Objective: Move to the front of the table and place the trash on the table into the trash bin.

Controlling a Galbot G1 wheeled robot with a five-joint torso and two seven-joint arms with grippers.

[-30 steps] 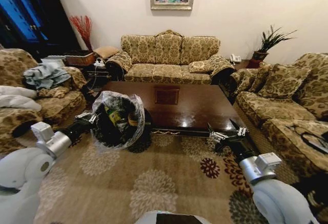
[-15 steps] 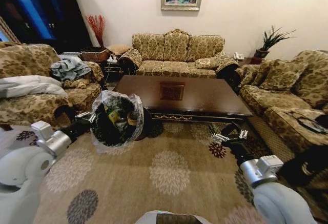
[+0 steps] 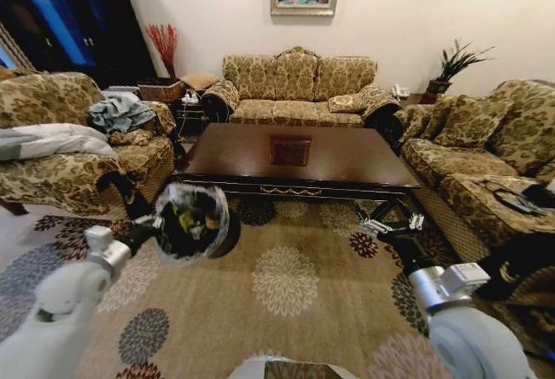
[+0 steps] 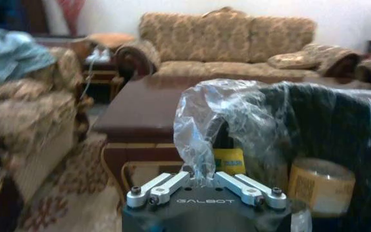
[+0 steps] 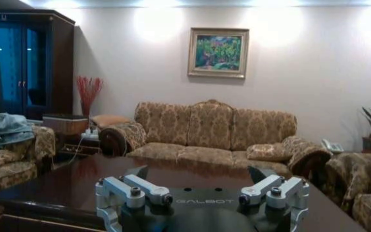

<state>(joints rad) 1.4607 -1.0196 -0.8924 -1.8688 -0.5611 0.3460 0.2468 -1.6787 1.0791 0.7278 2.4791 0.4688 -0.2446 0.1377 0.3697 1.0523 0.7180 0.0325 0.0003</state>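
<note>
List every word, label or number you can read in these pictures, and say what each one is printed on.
"GALBOT": on the left gripper body, jaws shut on the trash bin liner.
"GALBOT": on the right gripper body, jaws open, in front of the table.
Yellow labels on trash inside the bin: too blurred to read.

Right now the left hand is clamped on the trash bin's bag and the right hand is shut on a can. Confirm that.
Partly wrong. The left hand does grip the trash bin by its bag, but the right hand is open and empty in front of the table, as the right wrist view shows.
</note>
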